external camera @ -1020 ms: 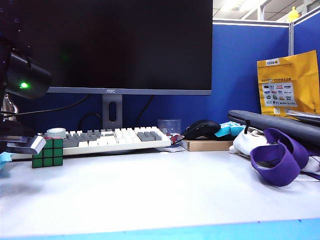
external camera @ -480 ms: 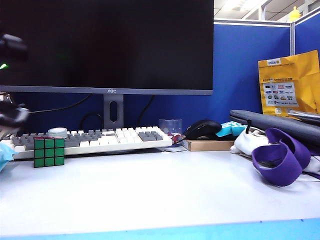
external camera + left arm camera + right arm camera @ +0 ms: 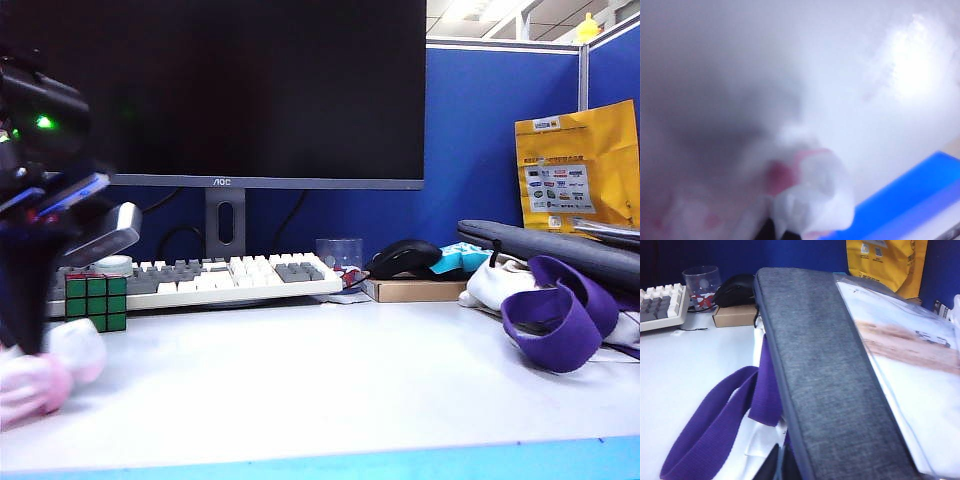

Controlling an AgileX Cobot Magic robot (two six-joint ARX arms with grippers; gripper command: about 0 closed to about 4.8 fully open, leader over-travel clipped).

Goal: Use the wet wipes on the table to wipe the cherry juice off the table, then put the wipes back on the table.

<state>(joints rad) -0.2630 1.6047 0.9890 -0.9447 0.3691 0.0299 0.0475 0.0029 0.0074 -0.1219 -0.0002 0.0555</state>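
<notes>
The wet wipes [image 3: 42, 378] are a crumpled white wad with pink stains, resting on the table [image 3: 330, 385] at the near left. My left gripper [image 3: 22, 338] points down onto the wad. In the blurred left wrist view its dark fingers [image 3: 769, 231] are shut on the wet wipes [image 3: 812, 192], close to the table's blue front edge [image 3: 912, 197]. A faint pinkish smear [image 3: 871, 94] that may be cherry juice lies further along the table. My right gripper [image 3: 780, 466] is shut and empty over the white cloth bundle; the exterior view does not show it.
A Rubik's cube [image 3: 96, 302] and a keyboard [image 3: 215, 278] lie just behind the left arm, under the monitor [image 3: 230, 90]. A mouse [image 3: 402, 258], a cardboard box [image 3: 415, 290], a grey sleeve [image 3: 825, 380] and a purple strap [image 3: 555, 315] fill the right side.
The left arm has swung in from the left edge, and the pink-stained wipes now show on the table below it. The right arm has not moved.
</notes>
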